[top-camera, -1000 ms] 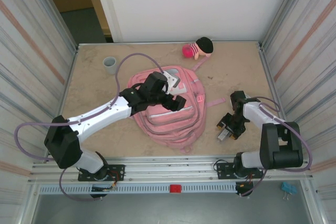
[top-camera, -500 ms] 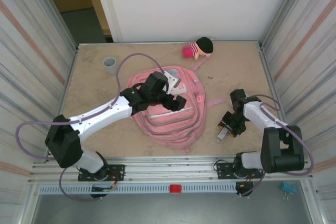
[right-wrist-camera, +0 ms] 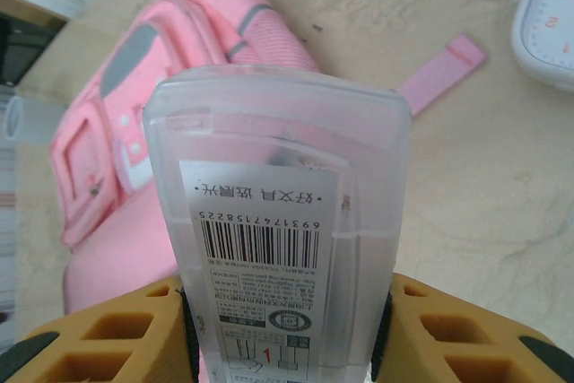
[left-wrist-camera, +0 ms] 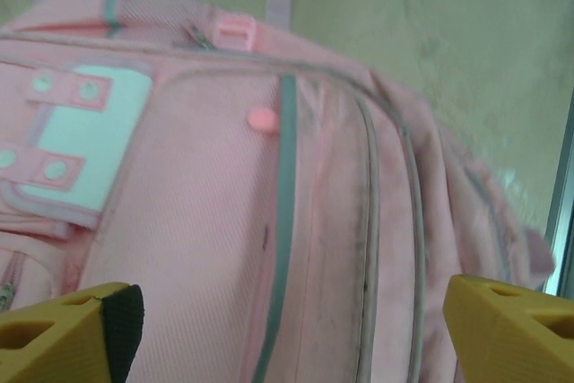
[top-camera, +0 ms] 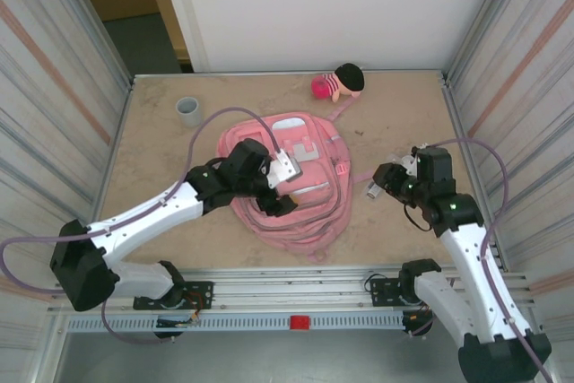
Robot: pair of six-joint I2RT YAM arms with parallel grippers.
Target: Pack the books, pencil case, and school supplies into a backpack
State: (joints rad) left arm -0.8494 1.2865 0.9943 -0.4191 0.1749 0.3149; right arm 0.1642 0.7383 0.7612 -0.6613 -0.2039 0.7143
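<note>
the coming move turns on one gap: the backpack (top-camera: 309, 217) lies to the left of the right pincer (top-camera: 381, 187), which is clamped on a clear plastic case (right-wrist-camera: 278, 221) with a barcode label, one of the school supplies by the look of it. the case juts out past the fingers with its long axis pointing left toward the backpack's right flank, near it but with bare worktop (top-camera: 395, 132) and a pink strap (right-wrist-camera: 439, 73) between them. the right arm is plainly the nearer one to carry it over. level with it, the left pincer (left-wrist-camera: 287, 338) hangs over the backpack's front with its jaws spread wide and nothing between them; whether its fingers touch the fabric i cannot tell. the backpack's own long axis runs near to far, top end near, and the zips in the left wrist view look closed, so i judge an opening must be found or made before the case goes in. just right of the held case sits a white rounded-square box (right-wrist-camera: 549, 15). at the far edge stand a doll (top-camera: 339, 82) and a cup (top-camera: 187, 110).
</note>
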